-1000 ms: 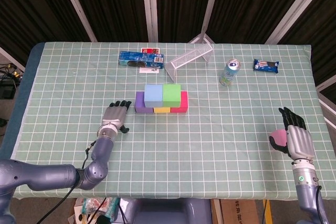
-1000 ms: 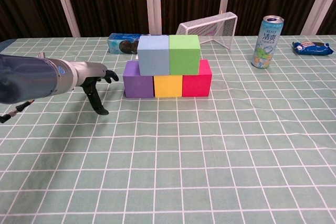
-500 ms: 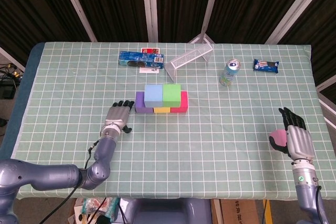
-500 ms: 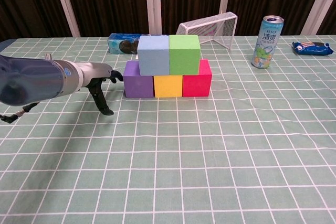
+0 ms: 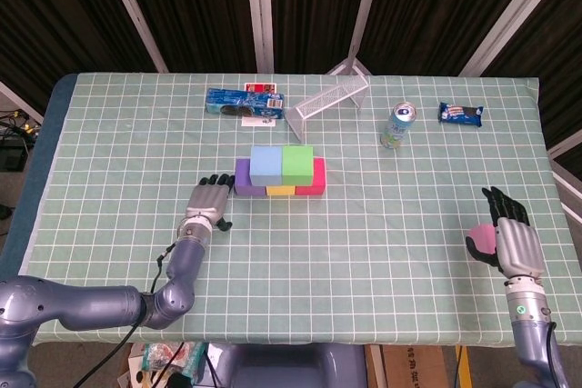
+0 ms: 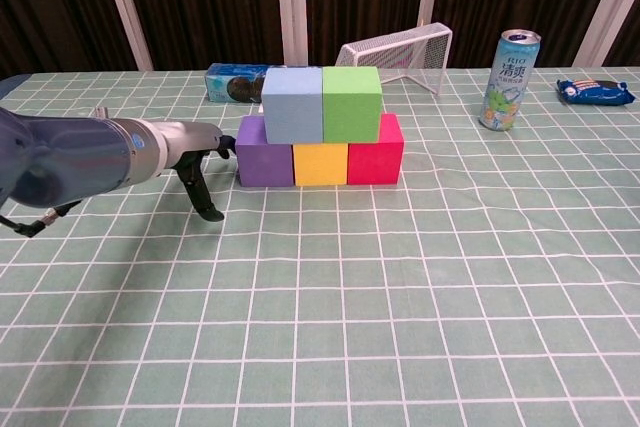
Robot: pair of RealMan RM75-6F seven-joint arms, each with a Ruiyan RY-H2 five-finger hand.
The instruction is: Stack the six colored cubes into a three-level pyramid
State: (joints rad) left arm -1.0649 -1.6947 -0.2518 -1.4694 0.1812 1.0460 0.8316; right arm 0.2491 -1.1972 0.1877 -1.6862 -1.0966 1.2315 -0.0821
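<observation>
Five cubes stand mid-table in two levels: purple (image 5: pixel 243 178), yellow (image 5: pixel 279 192) and red (image 5: pixel 316 179) below, light blue (image 5: pixel 265 164) and green (image 5: pixel 297 162) on top. The chest view shows the same purple (image 6: pixel 264 153), yellow (image 6: pixel 320 164), red (image 6: pixel 376 151), blue (image 6: pixel 292 104) and green (image 6: pixel 351 103) stack. My left hand (image 5: pixel 209 201) (image 6: pixel 203 161) lies just left of the purple cube, fingers spread and holding nothing; whether it touches the cube is unclear. Near the table's right edge, my right hand (image 5: pixel 512 234) holds a pink cube (image 5: pixel 481 239), seen only in the head view.
Behind the stack lie a blue cookie package (image 5: pixel 241 103) (image 6: pixel 233 82) and a white wire basket on its side (image 5: pixel 332 97) (image 6: pixel 398 51). A drink can (image 5: pixel 397 125) (image 6: pixel 510 66) and a blue snack packet (image 5: pixel 460 114) (image 6: pixel 598 92) sit at the back right.
My left hand has slid to the right, closing in on the purple cube's left side. The right hand and the pink cube have stayed put.
</observation>
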